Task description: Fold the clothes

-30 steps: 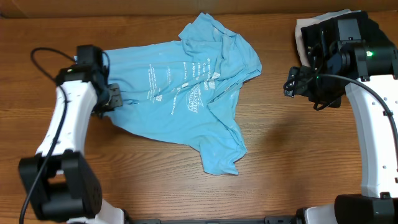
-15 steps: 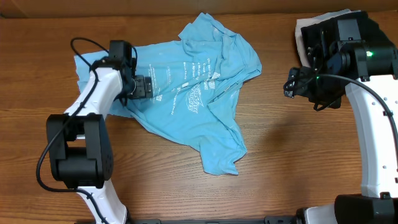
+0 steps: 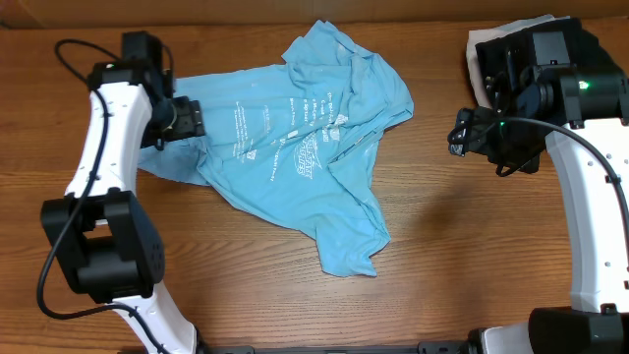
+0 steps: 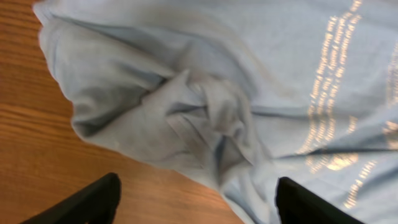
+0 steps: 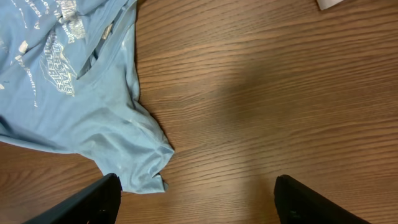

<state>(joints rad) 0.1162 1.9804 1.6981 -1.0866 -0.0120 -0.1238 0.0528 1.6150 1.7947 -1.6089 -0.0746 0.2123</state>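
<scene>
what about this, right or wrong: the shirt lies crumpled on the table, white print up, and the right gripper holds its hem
Wrong in one respect: the right gripper holds nothing; its jaws stand open over the wood table, clear of the shirt, as the right wrist view shows. The rest stands.

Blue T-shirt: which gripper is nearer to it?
Left. The left gripper hovers over one edge of the T-shirt; the right gripper hangs clear of it, off the opposite side.

A wooden bench fills the view. At two o'clock on it lies a white garment. A black garment lies just beside it toward three o'clock. Both are partly hidden.
</scene>
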